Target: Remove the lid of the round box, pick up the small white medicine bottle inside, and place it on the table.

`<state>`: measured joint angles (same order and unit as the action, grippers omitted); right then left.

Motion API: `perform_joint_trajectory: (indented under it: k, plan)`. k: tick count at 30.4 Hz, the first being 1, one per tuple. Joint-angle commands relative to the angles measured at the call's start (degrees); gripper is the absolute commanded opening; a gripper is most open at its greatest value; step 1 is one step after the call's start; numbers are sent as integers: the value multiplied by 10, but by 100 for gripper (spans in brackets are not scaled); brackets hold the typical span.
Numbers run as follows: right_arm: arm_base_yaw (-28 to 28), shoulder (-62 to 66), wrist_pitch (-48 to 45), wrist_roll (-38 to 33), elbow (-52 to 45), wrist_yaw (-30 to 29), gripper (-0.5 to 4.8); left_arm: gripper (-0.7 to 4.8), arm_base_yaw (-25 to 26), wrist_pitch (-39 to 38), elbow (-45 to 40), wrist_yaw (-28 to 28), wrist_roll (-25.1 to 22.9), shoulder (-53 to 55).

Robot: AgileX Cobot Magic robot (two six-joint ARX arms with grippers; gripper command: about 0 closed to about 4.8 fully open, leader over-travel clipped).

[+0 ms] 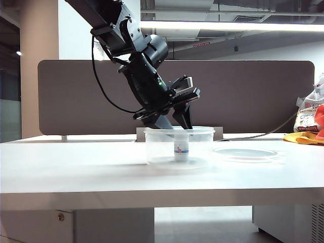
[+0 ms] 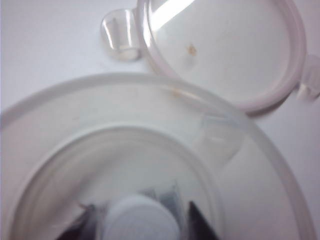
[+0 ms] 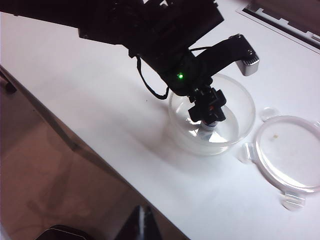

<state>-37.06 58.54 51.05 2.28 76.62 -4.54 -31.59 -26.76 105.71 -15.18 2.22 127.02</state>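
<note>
Left gripper (image 2: 137, 220), jaws part-open astride the upright small white medicine bottle (image 2: 141, 220) inside the round box (image 2: 45, 100); right gripper (image 3: 142, 225) shut, well apart

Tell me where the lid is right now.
In the exterior view the lid lies flat on the table, right of centre, just to the right of the round box and apart from it.

From above, the left gripper (image 3: 210, 114) reaches down into the round box (image 3: 240, 100), its fingers around the small white medicine bottle (image 3: 209, 127). The lid (image 3: 290, 150) lies flat on the table (image 3: 90, 100) just beside the box.
</note>
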Motion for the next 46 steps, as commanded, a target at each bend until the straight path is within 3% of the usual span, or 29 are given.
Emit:
perform_joint_trajectory:
  k: [1,8,11,19,29,46]
  plan:
    - [0,-2,-7,-1,2,7,-5,169,1,3,7,0,-1,-1]
    - [0,-2,-7,-1,2,9,-5,168,1,-29,23,2,-4,-2]
    - [0,-2,-7,-1,2,9,-5,114,1,-75,72,10,-29,-3]
    - [0,-2,5,-1,2,8,-5,115,18,-170,187,53,-64,-4]
    - [0,-2,11,-1,2,8,-5,115,112,-207,191,46,-48,-3]
    - [0,-2,17,-3,2,10,-5,115,118,-203,188,36,-52,60]
